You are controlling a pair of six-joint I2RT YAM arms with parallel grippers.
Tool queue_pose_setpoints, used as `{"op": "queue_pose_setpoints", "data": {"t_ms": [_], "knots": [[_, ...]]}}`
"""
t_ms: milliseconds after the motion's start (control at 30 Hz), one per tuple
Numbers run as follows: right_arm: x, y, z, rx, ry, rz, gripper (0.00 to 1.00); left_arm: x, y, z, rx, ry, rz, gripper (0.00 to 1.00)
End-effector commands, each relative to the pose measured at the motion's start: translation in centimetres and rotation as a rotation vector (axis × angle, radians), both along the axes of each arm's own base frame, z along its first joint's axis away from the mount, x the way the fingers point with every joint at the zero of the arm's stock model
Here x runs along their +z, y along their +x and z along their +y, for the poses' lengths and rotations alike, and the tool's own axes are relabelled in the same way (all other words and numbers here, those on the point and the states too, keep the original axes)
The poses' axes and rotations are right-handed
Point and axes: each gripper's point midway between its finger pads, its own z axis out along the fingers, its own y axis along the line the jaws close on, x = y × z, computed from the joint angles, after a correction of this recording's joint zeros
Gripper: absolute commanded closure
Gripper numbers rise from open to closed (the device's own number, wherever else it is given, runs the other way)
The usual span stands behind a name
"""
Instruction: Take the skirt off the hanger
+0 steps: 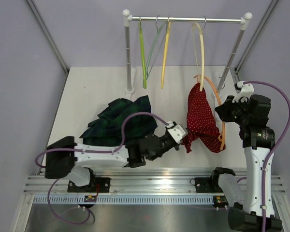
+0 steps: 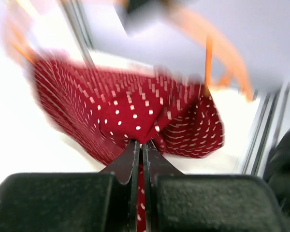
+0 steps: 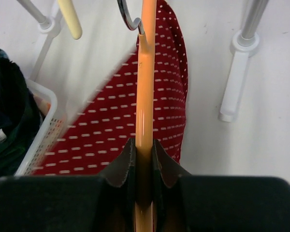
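Note:
The skirt [image 1: 201,118] is red with white dots and hangs from an orange hanger [image 1: 223,126] at the right of the table. My left gripper [image 1: 183,137] is shut on the skirt's lower left corner. In the left wrist view a fold of the skirt [image 2: 135,111] is pinched between the closed jaws of the left gripper [image 2: 140,143], with the hanger [image 2: 208,53] blurred behind it. My right gripper [image 1: 220,110] is shut on the hanger's arm. In the right wrist view the orange hanger [image 3: 146,72] runs between the jaws of the right gripper [image 3: 144,145], and the skirt [image 3: 116,125] drapes below.
A clothes rail [image 1: 183,20] at the back carries a green hanger [image 1: 144,53], a yellow hanger [image 1: 164,53] and a cream hanger [image 1: 199,48]. A dark green plaid garment [image 1: 121,121] is heaped on a white basket [image 3: 38,125] at the left. The rail's post base [image 3: 237,77] stands near the right gripper.

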Motion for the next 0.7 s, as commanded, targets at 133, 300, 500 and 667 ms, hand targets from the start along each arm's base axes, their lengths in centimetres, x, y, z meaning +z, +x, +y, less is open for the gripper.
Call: {"op": "queue_pose_setpoints", "data": {"t_ms": [133, 300, 500, 667], "knots": [[3.0, 1.7, -3.6, -0.145, -0.142, -0.134, 1.00, 11.5, 0.1, 9.2, 0.107, -0.133, -0.154, 1.00], [2.8, 2.1, -4.2, -0.162, -0.168, -0.139, 1.00, 11.7, 0.5, 12.2, 0.158, -0.111, -0.175, 1.00], [3.5, 2.5, -4.3, -0.143, -0.203, -0.162, 1.00, 9.8, 1.1, 11.1, 0.135, -0.083, -0.150, 1.00], [2.3, 3.2, -6.2, -0.193, -0.286, -0.126, 1.00, 13.2, 2.2, 14.6, 0.232, -0.125, -0.220, 1.00]]}}
